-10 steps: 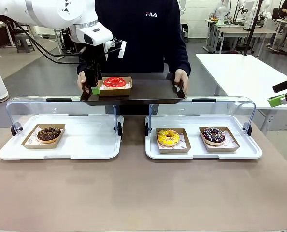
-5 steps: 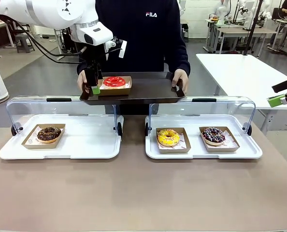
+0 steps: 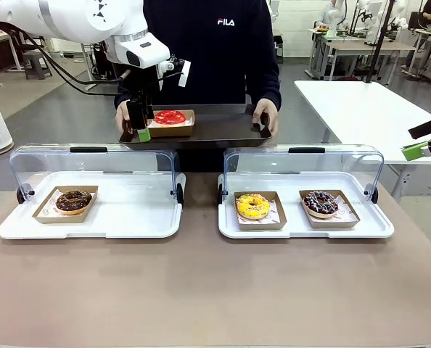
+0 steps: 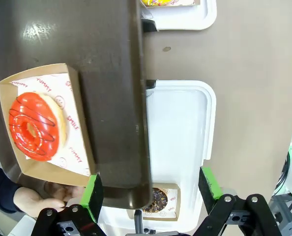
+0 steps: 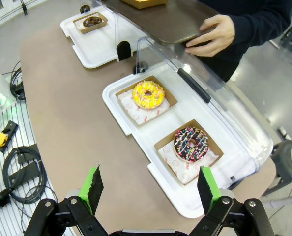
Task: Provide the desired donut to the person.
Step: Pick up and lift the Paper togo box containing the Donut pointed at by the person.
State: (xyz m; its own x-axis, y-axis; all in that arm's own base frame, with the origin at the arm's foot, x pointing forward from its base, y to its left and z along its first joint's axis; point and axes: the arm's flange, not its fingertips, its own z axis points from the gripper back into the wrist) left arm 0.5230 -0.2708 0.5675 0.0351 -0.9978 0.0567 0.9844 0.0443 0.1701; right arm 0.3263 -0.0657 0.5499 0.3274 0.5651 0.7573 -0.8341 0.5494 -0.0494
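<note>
The person (image 3: 208,51) in a black sweatshirt stands at the far side, both hands holding a dark tray (image 3: 226,129). A red-glazed donut (image 3: 170,117) in a cardboard box lies on its left end. My left gripper (image 3: 136,129) hangs open over that tray's left edge, just left of the box and holding nothing. In the left wrist view the red donut (image 4: 34,127) sits up and to the left of my left gripper (image 4: 151,189), with the dark tray's (image 4: 106,73) corner between the fingers. My right gripper (image 3: 424,141) is open at the far right, also seen as the right gripper (image 5: 150,189) above the table.
Two white trays with raised clear lids lie on the brown table. The left white tray (image 3: 128,217) holds a chocolate donut (image 3: 73,200). The right white tray (image 3: 295,228) holds a yellow donut (image 3: 252,206) and a sprinkled chocolate donut (image 3: 320,202). A white side table (image 3: 360,109) stands at right.
The person has drawn the dark tray with the red donut slightly back and up. Both grippers have stayed open and nearly still.
</note>
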